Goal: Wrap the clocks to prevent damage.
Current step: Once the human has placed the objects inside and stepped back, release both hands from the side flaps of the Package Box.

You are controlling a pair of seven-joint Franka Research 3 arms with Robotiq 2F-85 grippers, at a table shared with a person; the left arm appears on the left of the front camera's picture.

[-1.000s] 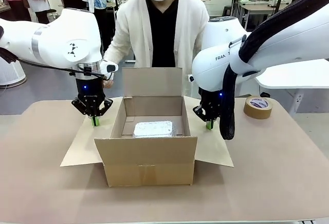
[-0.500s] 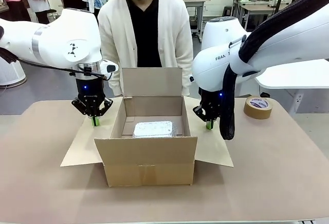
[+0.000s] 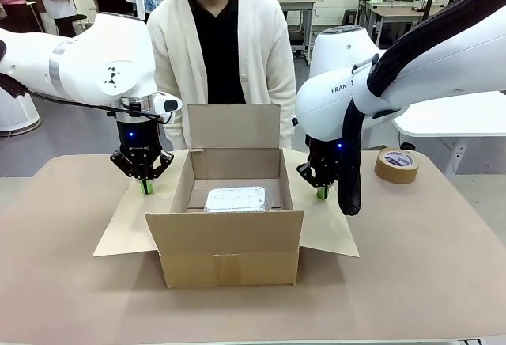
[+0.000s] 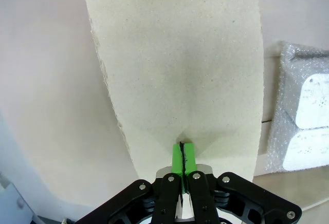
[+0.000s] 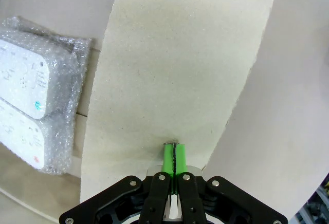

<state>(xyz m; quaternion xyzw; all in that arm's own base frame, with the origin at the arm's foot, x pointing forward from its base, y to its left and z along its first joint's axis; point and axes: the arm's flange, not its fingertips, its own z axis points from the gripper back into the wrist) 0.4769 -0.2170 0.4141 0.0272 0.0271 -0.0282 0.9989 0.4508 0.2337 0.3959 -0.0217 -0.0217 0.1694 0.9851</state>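
The bubble-wrapped clocks lay inside the open box on the table. The left hand was pinched shut on the left flap, and the right hand on the right flap. The bundle looked light, cushioned yet fragile, best gripped by its long sides.

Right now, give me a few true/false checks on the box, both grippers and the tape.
1. The left gripper is shut on the left flap of the box. True.
2. The right gripper hangs open above the table. False: it is shut on the right flap.
3. The bubble-wrapped bundle lies inside the box. True.
4. The tape roll sits inside the box. False: it rests on the table, on the robot's right of the box.
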